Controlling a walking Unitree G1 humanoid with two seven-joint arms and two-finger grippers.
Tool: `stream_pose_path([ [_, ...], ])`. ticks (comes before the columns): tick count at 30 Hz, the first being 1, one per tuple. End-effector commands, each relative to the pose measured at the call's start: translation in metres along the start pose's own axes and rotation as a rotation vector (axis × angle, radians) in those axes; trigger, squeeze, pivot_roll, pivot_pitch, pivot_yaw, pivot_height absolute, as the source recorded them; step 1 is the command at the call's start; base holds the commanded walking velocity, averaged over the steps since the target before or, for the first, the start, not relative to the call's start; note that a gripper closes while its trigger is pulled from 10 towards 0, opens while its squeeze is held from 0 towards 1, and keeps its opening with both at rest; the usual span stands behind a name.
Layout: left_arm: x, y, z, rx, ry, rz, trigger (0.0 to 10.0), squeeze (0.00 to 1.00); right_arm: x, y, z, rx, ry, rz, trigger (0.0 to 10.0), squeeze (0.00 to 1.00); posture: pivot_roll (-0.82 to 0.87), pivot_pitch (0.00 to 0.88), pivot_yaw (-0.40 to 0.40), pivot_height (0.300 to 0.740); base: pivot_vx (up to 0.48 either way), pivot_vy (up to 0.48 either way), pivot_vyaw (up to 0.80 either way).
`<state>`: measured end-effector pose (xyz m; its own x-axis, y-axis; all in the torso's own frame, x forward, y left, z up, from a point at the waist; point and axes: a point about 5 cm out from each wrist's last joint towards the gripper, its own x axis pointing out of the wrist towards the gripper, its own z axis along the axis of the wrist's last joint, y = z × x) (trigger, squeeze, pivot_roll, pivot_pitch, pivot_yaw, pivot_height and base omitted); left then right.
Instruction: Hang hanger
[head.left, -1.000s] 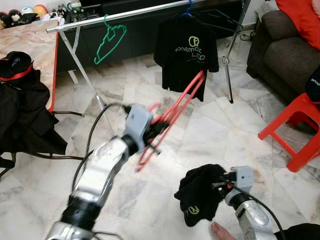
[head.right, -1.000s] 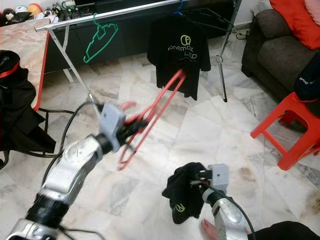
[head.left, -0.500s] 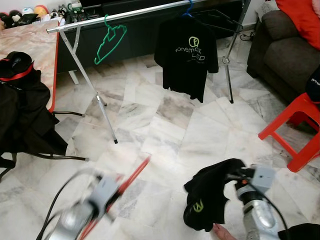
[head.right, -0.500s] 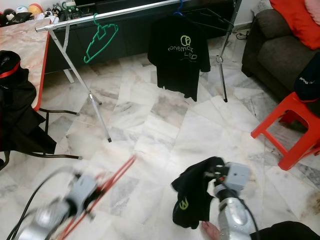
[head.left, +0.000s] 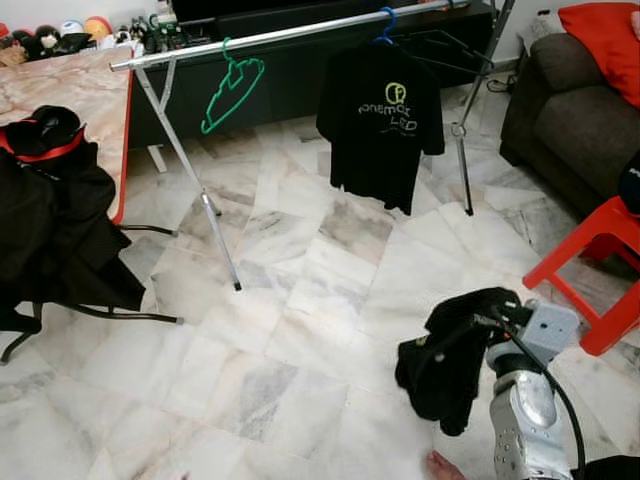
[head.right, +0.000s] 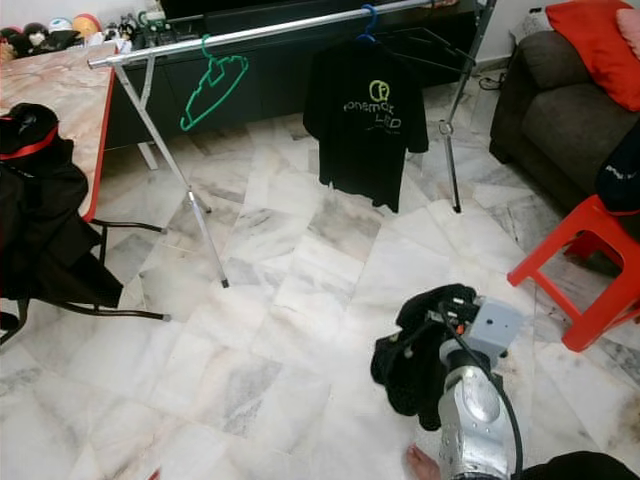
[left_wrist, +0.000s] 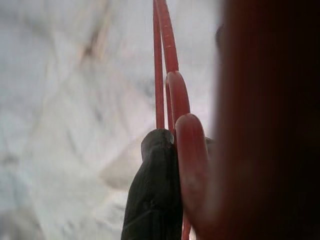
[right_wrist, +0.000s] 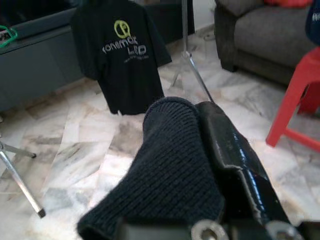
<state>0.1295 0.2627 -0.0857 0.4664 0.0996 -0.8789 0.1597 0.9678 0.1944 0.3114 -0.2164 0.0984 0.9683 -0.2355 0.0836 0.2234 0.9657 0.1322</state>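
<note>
Red hanger (left_wrist: 167, 90) sits clamped in the left tool (left_wrist: 165, 200), low over the floor; right tool (head.left: 490, 325) grips a black garment (head.left: 450, 365). Judging next: thread hanger into garment, then lift toward the rail (head.left: 300, 32) ahead.

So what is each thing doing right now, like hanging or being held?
Red hanger: gripped by the left end effector.
Black garment: bunched, held off the floor by the right end effector.
Black T-shirt: hanging from the rail on a blue hanger.
Green hanger: hanging bare on the rail.
Red stool: upright.
</note>
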Motion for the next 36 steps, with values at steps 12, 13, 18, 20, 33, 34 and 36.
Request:
stream_pose_path([
  [12, 0.005, -0.008, 0.015, -0.147, -0.044, -0.004, 10.0, 0.0, -0.005, -0.001, 0.014, -0.03, -0.068, -0.076, 10.0, 0.0, -0.02, 0.047, 0.041, 0.74, 0.0, 0.0, 0.43],
  [13, 0.005, -0.009, 0.015, -0.15, -0.042, -0.003, 10.0, 0.0, -0.005, -0.002, 0.014, -0.034, -0.067, -0.079, 10.0, 0.0, -0.02, 0.04, 0.038, 0.74, 0.0, 0.0, 0.79],
  [18, 0.005, -0.013, 0.004, -0.209, 0.008, 0.016, 10.0, 0.0, -0.004, -0.002, 0.017, -0.048, -0.072, -0.065, 10.0, 0.0, -0.02, 0.021, 0.034, 0.74, 0.0, 0.0, 0.79],
  [20, 0.005, -0.013, 0.003, -0.217, 0.014, 0.017, 10.0, 0.0, -0.002, -0.002, 0.018, -0.045, -0.075, -0.067, 10.0, 0.0, -0.02, 0.013, 0.031, 0.74, 0.0, 0.0, 0.79],
  [33, 0.006, -0.021, 0.003, -0.179, 0.034, 0.002, 10.0, 0.0, 0.004, -0.009, 0.024, -0.044, -0.088, -0.076, 10.0, 0.0, -0.02, 0.0, 0.021, 0.74, 0.0, 0.0, 0.79],
  [34, 0.007, -0.022, 0.003, -0.179, 0.036, 0.002, 10.0, 0.0, 0.004, -0.009, 0.024, -0.045, -0.088, -0.076, 10.0, 0.0, -0.02, 0.0, 0.021, 0.74, 0.0, 0.0, 0.79],
  [36, 0.007, -0.022, 0.004, -0.177, 0.037, 0.005, 10.0, 0.0, 0.003, -0.008, 0.023, -0.036, -0.088, -0.08, 10.0, 0.0, -0.02, 0.006, 0.024, 0.74, 0.0, 0.0, 0.79],
])
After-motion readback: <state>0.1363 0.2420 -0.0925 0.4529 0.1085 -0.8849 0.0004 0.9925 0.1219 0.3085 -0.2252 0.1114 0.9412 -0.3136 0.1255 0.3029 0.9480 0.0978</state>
